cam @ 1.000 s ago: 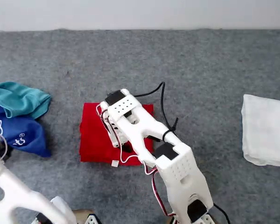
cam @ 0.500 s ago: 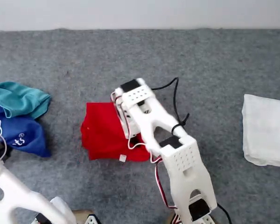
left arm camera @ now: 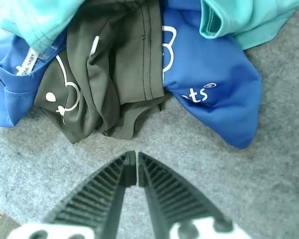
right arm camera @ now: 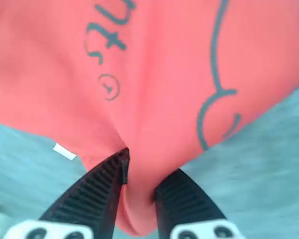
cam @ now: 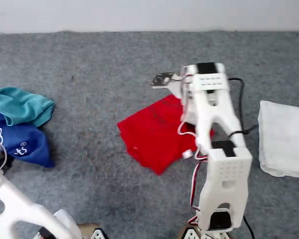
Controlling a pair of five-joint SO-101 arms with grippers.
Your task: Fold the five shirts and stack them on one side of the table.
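- Red shirt (cam: 152, 137), folded to a flat packet, lies on the grey table (cam: 89, 59) a little right of the middle. Its long axis runs slantwise, from near left to far right.
- My right gripper (right arm camera: 142, 172) is clamped on a fold of this shirt. In the right wrist view the red cloth bulges between the two fingers.
- From the high view I judge the grip to be at the far right end of the packet, under the right arm (cam: 217, 129). Almost all the cloth therefore lies to the left of the gripper and nearer.
- White shirt (cam: 284, 139), already folded, lies at the right edge of the table. It is apart from the red one, with a strip of bare grey surface between them. I take it as the start of the stack.
- The relation that matters is this: the white shirt is to the right of the gripper and the red cloth is on the opposite side. I judge the next move to be a pull to the right, with the packet following behind the fingers.
- The risk I see is that the folds open on the rough surface.
- The right arm is clearly the nearer one to the white shirt.
- My left gripper (left arm camera: 137, 162) is closed with nothing between its fingers. It points at bare table just beside the unfolded heap at the left: teal shirt (cam: 20, 104), blue shirt (cam: 25, 144) and olive shirt (left arm camera: 114, 74). This heap is well apart from the red shirt.
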